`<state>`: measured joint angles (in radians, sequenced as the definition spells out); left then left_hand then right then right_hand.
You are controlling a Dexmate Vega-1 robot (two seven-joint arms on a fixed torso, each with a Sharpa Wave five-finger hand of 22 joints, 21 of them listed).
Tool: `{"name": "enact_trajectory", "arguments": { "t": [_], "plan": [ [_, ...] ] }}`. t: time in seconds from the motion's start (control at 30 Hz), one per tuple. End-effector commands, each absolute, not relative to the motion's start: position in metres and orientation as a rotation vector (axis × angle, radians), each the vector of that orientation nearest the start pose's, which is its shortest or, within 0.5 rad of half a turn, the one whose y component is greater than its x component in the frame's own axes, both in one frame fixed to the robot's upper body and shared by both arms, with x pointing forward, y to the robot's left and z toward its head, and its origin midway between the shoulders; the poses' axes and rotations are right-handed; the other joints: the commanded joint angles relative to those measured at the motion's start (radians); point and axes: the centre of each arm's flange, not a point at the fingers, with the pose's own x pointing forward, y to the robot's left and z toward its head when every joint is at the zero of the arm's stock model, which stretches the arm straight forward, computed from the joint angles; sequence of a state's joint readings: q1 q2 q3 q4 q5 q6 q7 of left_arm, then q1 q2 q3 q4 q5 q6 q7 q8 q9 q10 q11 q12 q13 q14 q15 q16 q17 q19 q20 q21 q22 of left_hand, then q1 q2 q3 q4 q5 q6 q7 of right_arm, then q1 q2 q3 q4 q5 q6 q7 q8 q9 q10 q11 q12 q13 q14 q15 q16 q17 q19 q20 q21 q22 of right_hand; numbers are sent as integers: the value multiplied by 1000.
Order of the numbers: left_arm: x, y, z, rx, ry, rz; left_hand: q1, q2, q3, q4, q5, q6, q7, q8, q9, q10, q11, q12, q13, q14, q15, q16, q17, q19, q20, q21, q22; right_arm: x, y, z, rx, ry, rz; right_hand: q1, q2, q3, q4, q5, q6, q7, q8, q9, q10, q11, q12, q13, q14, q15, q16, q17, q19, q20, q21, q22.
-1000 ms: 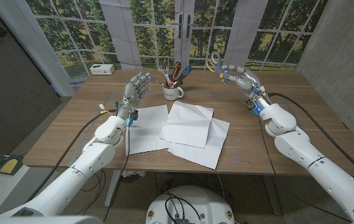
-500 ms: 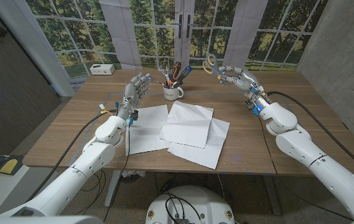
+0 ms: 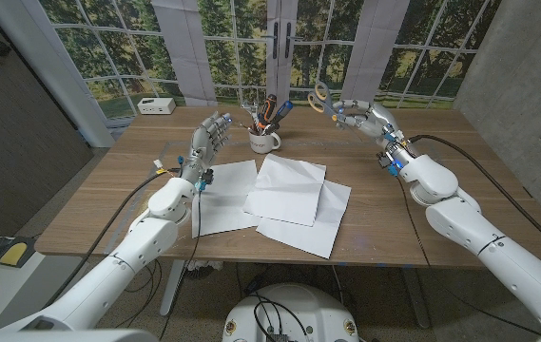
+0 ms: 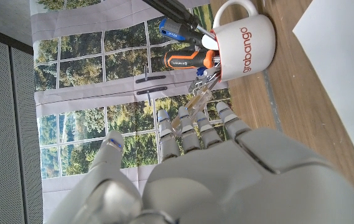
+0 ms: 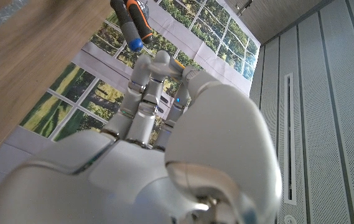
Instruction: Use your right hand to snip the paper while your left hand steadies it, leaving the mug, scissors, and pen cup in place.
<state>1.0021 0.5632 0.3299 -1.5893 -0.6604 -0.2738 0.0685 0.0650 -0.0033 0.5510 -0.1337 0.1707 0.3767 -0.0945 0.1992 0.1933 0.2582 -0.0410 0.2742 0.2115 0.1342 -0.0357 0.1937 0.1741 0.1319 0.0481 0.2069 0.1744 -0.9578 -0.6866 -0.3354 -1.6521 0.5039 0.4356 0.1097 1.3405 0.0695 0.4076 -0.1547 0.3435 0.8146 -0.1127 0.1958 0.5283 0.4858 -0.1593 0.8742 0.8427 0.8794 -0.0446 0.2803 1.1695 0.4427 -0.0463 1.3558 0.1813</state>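
Two hands are up: the right hand (image 3: 363,116) grips scissors (image 3: 320,95) at one o'clock from the mug (image 3: 264,141); the left hand (image 3: 209,138), fingers spread and holding nothing, hovers at ten o'clock of the paper (image 3: 289,195).

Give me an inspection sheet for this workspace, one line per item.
Surface: wooden table, bare around the sheets.
Job's things: white paper sheets overlapping at the table's middle; scissors held up off the table; white mug behind the sheets, printed "grabango", holding screwdrivers and other tools.
Clutter: small white box at the far left corner.
Hands: right hand grips the scissors above the far side; left hand raised left of the mug, fingers apart, holding nothing.
Cables: black cable running along the right arm; another by the left arm.
Surroundings: forest-window backdrop behind, grey panels at the sides.
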Motion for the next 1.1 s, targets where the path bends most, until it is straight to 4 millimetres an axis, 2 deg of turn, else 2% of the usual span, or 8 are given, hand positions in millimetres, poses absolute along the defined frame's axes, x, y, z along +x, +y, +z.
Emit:
{"name": "enact_trajectory", "arguments": {
  "t": [0.03, 0.9, 1.1],
  "plan": [
    [596, 263, -25, -84, -659, -233, 2, 8, -3, 1, 4, 10, 0, 6, 2, 12, -2, 3, 6, 8, -3, 2, 6, 9, -2, -3, 3, 543, -256, 36, -335, -941, 377, 0, 0, 14, -2, 4, 3, -5, -2, 1, 1, 2, 2, 2, 72, -191, -5, 4, -5, -125, 11, 1],
    [591, 264, -28, -84, -657, -239, 2, 9, -4, 1, 4, 12, 1, 5, 2, 12, 3, -1, 6, 9, -2, -1, 6, 10, -3, -5, 3, 525, -249, 34, -467, -998, 304, -3, -4, 27, -2, 2, 4, -4, -2, 1, 2, 4, 3, -1, 78, -191, -17, 13, -18, -121, 30, 0],
    [591, 264, -29, -83, -655, -241, 2, 9, -4, 1, 4, 12, 1, 4, 2, 14, 4, -1, 7, 9, -3, -1, 6, 10, -3, -6, 3, 523, -249, 33, -472, -1008, 296, -3, -7, 31, -3, 1, 27, -6, 4, -1, 16, -12, 7, -2, 83, -191, -19, 15, -22, -121, 37, -1]
  ]
}}
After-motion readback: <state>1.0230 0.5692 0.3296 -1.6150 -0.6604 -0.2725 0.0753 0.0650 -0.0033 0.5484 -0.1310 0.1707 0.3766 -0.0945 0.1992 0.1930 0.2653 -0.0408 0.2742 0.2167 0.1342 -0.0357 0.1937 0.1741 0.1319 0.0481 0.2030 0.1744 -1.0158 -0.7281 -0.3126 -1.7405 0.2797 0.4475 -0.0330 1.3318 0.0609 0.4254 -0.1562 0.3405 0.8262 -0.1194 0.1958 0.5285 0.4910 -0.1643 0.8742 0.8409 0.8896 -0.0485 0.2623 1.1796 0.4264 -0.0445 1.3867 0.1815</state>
